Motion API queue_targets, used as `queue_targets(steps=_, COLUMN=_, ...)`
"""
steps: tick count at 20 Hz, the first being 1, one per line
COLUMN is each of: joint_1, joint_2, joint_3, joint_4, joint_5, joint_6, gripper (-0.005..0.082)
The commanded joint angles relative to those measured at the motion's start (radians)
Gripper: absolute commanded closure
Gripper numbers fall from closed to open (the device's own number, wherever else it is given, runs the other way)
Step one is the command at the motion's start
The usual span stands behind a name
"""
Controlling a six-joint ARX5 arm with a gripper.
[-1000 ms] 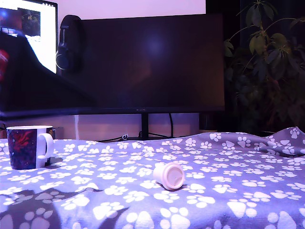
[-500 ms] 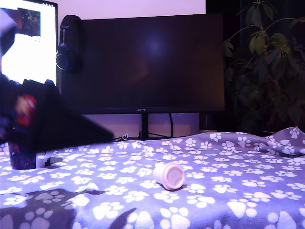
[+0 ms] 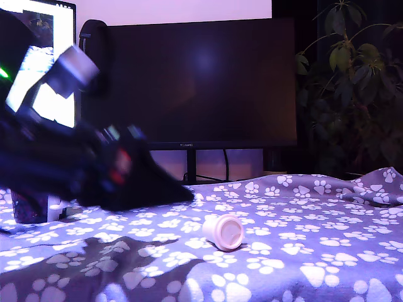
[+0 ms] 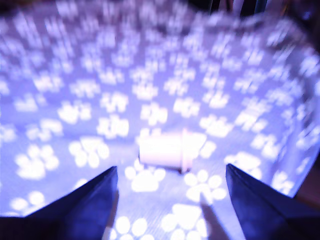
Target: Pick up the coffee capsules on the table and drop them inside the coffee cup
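- The gripper [image 4: 170,192] is open: in the wrist view its two dark fingers [image 4: 82,205] stand wide apart with nothing between them.
- The white capsule [image 4: 170,149] lies on its side on the table [image 4: 60,100], just ahead of the gap between the fingers and not touching them. Its flanged rim is visible at one end.
- In the exterior view the same white capsule [image 3: 224,232] lies near the middle of the paw-print cloth [image 3: 315,239], its round end turned toward the camera.
- The arm [image 3: 94,170] fills the exterior view's left as a dark, blurred shape; its tip is above the cloth, a little to the left of the capsule and higher than it.
- The coffee cup [image 3: 34,207] stands at the far left of the exterior view, mostly hidden behind the arm; only its lower part and a piece of the white handle are visible.
- I see only one capsule in both views.
- Behind the table there is a large dark monitor [image 3: 195,82], and a leafy plant [image 3: 352,82] at the exterior view's right.
- The wrist view is blurred, so fine details of the capsule are not clear.
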Motion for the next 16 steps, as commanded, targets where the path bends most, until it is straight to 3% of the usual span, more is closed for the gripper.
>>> queue_targets(steps=1, joint_1=-0.016, joint_2=0.035, joint_3=0.033, joint_4=0.011, joint_5=0.004, joint_6=0.005, gripper=0.0141)
queue_targets(steps=16, joint_1=-0.027, joint_2=0.209, joint_3=0.229, joint_4=-0.116, joint_5=0.012, joint_6=0.016, gripper=0.0145)
